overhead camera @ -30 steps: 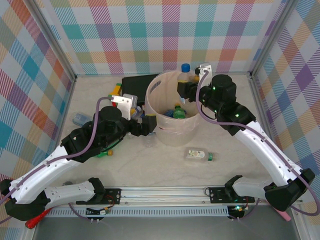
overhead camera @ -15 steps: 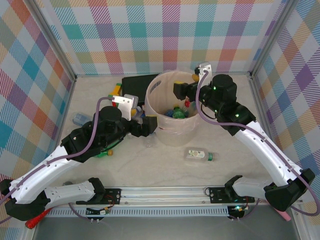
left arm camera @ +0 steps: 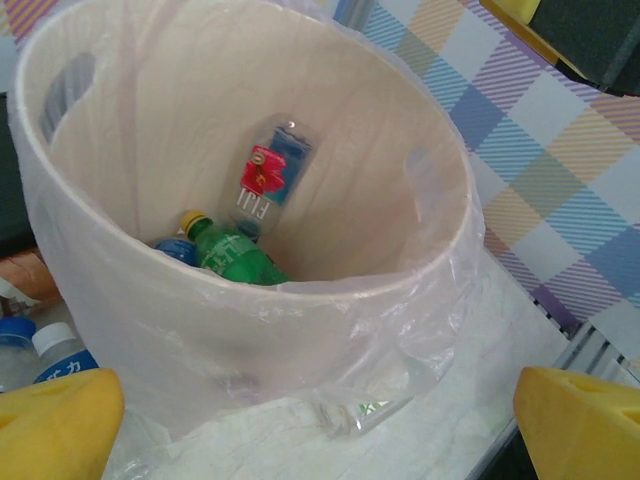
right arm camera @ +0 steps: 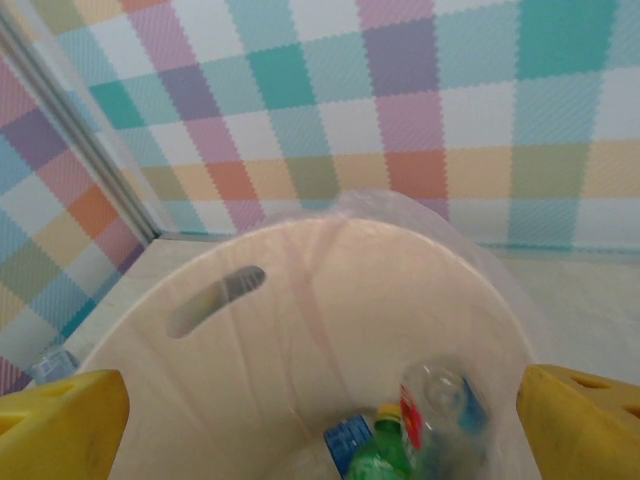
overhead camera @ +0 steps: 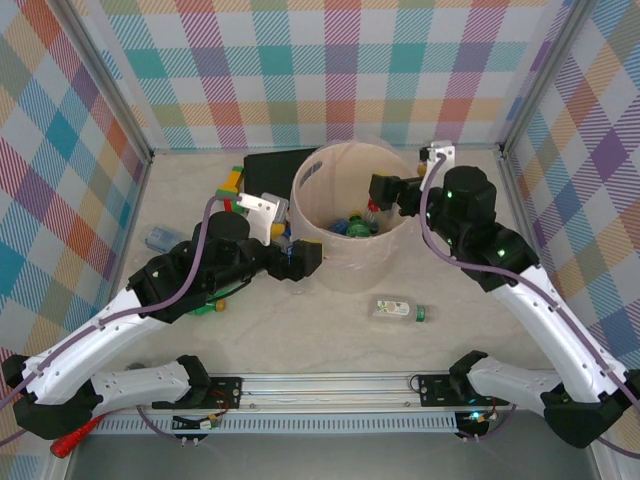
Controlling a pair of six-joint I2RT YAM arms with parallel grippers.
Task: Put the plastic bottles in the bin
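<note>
The bin [overhead camera: 345, 265] stands mid-table, a whitish bucket with a clear liner. Inside lie a green bottle [left arm camera: 236, 256] with a yellow cap and a clear bottle [left arm camera: 270, 178] with a red and blue label; the right wrist view shows them as the green bottle [right arm camera: 378, 455] and the clear bottle [right arm camera: 440, 408]. My right gripper [overhead camera: 381, 190] hangs open over the bin's far right rim, its yellow fingers [right arm camera: 585, 425] empty. My left gripper [overhead camera: 308, 258] is open in the air at the bin's near left. One clear green-capped bottle [overhead camera: 400, 310] lies on the table in front of the bin.
A black box [overhead camera: 268, 164] and coloured blocks [overhead camera: 232, 182] sit behind my left arm. A clear bottle [overhead camera: 160, 238] lies at the far left, and a green one [overhead camera: 210, 305] peeks out under the left arm. Blue-labelled bottles [left arm camera: 55, 360] lie left of the bin.
The blue-capped bottle held by my right gripper above the bin has dropped inside. That gripper has opened and shifted right. My left gripper has edged right.
</note>
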